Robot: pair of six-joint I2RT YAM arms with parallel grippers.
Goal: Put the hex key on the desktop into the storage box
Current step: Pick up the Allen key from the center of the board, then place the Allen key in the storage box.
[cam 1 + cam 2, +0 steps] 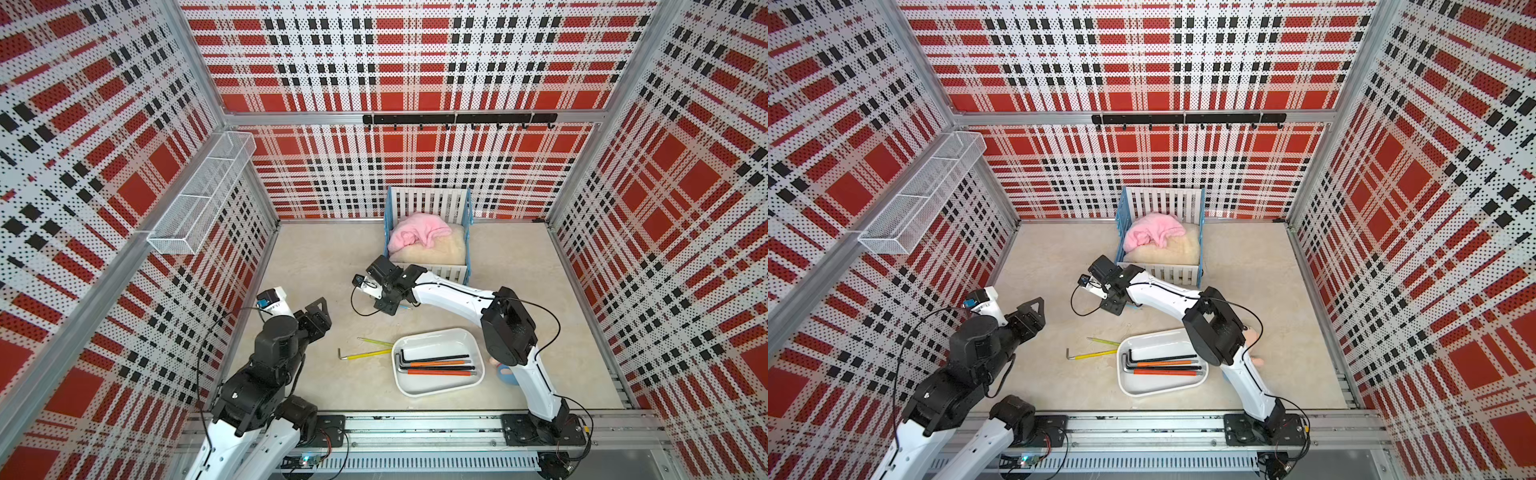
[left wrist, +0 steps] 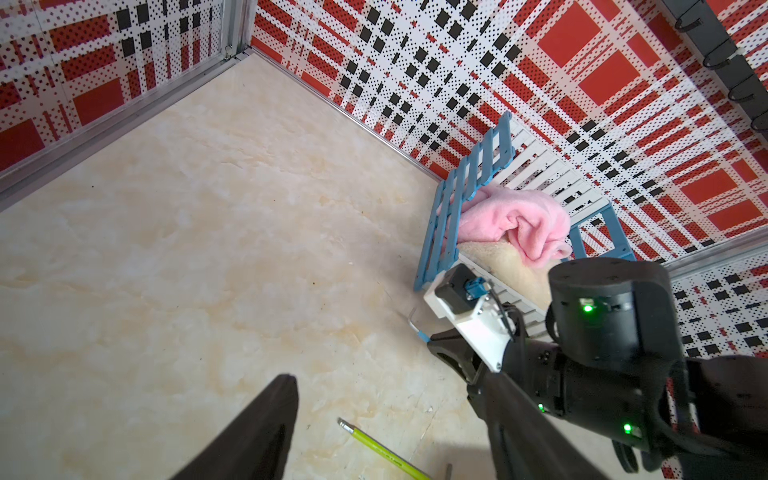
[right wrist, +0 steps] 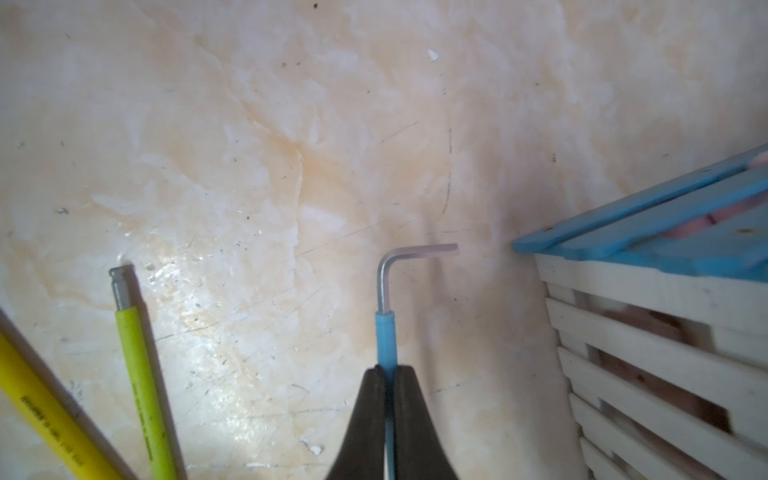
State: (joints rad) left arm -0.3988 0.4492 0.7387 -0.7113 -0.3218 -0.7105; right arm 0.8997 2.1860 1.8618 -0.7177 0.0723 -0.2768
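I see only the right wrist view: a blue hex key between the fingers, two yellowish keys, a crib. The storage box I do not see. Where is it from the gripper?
Observer: The storage box lies on the desktop, closer to the robot's side than the right gripper that holds the blue hex key, and a little to its right.
Operator: Is something in it already?
Observer: Yes, four hex keys lie side by side in it: two black, two with orange sleeves.
Operator: And the left gripper?
Observer: The left gripper hangs open and empty above the desktop, to the left of the box.
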